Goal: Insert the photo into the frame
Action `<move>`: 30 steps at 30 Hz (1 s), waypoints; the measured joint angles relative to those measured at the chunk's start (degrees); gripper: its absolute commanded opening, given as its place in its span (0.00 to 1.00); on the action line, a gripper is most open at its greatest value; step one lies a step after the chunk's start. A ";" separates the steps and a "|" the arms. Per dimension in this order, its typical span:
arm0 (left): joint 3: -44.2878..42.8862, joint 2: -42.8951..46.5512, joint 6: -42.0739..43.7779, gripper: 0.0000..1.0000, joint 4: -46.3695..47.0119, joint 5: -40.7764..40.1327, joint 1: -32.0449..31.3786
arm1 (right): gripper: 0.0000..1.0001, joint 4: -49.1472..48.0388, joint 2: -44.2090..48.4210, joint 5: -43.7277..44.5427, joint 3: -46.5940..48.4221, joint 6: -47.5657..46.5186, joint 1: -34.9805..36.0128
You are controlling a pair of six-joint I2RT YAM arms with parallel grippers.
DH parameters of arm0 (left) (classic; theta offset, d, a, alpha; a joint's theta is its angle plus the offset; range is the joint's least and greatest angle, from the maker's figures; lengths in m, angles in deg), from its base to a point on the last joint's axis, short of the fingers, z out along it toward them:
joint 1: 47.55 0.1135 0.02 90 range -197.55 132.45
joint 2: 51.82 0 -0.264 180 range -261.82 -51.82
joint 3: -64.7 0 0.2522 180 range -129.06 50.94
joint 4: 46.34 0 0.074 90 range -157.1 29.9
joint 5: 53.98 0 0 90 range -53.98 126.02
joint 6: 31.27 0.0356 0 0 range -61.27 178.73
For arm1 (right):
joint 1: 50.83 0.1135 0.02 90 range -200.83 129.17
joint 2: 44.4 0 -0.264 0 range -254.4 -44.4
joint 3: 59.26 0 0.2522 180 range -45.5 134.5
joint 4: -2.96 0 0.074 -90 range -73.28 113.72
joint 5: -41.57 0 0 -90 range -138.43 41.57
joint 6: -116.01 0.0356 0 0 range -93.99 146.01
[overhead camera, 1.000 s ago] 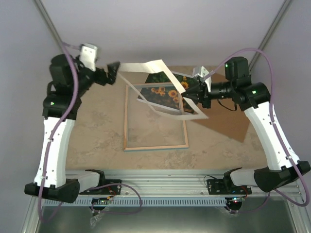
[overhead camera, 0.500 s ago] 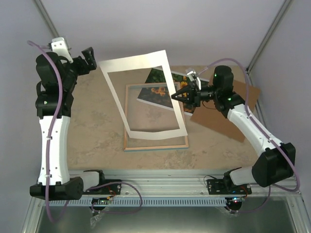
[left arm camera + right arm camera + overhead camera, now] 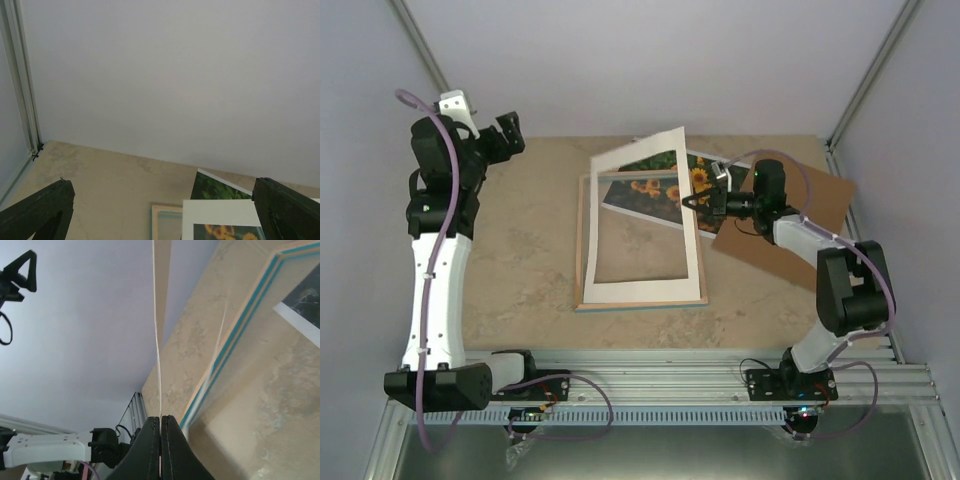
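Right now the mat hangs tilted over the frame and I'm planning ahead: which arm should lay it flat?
Right. The right gripper is shut on the white mat at its right edge above the frame; the left gripper stands open, raised near the far-left corner, holding nothing.

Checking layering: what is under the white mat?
Under the white mat lies the frame, pane showing through the opening, with the photo across its far right corner. The mat's strips cover parts of the frame's rails and a band of the photo.

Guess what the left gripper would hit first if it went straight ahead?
Probably the grey back wall; the open left gripper points over the table with nothing between, though depth is unclear.
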 measured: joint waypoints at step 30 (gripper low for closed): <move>5.81 -2.01 0.00 0.99 3.41 3.43 0.04 | 0.01 11.82 -23.47 -0.90 11.98 -6.88 -2.38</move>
